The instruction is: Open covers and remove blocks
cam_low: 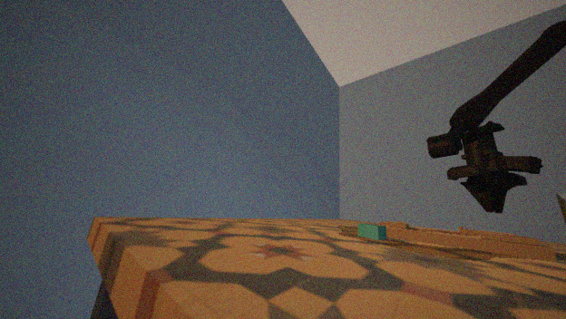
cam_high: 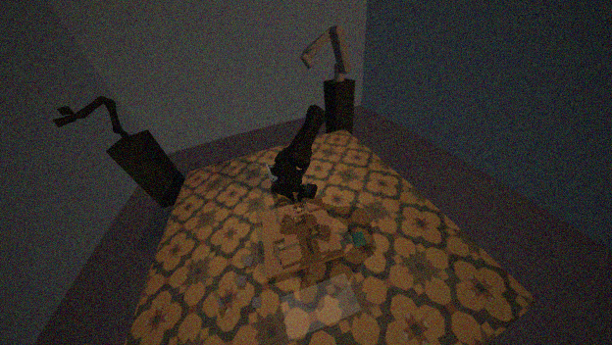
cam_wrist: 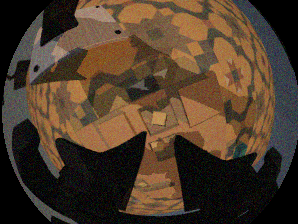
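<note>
The wooden puzzle board [cam_high: 271, 235] [cam_low: 458, 240] [cam_wrist: 212, 127] lies on the patterned table, dim and close in colour to it. A teal block [cam_high: 359, 238] [cam_low: 372, 231] [cam_wrist: 240, 151] rests on the table beside the board, clear of it. My gripper [cam_high: 296, 200] [cam_low: 495, 211] [cam_wrist: 161, 137] is partly open and empty, above the board's far part in the top view. A small pale yellow square piece [cam_wrist: 159, 118] shows on the board just beyond the fingertips in the wrist view. Whether it is a block or a cover's knob, and how each cover stands, I cannot tell.
A pale flat rectangle [cam_high: 321, 305] shows on the table in front of the board. A dark arm [cam_high: 103, 103] on a black pedestal stands off the left table edge, and another arm [cam_high: 337, 49] on a pedestal stands behind. A pale grey part [cam_wrist: 92, 37] crosses the wrist view's upper left.
</note>
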### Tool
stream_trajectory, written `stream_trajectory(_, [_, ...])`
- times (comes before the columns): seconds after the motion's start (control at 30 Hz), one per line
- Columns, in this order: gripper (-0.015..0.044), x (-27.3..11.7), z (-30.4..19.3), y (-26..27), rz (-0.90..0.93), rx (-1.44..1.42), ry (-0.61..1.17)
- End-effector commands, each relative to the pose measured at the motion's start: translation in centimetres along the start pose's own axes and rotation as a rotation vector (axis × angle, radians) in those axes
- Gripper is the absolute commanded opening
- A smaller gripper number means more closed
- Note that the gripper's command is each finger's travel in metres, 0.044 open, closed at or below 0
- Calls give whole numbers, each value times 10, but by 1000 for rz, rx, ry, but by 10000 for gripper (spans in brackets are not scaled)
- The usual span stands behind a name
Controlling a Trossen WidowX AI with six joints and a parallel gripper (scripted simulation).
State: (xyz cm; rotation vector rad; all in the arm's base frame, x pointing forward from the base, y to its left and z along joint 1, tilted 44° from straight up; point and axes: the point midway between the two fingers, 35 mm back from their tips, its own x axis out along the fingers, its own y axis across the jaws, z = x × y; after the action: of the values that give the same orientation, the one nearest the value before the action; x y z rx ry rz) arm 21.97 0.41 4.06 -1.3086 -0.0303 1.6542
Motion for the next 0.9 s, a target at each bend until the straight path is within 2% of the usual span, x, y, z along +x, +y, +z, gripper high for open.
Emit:
stream_trajectory(0.0, [144, 5, -1, 0, 3, -3, 3])
stream_trajectory(0.4, [144, 32, 0, 0, 1, -3, 2])
stream_trajectory(0.87, [144, 32, 0, 0, 1, -3, 2])
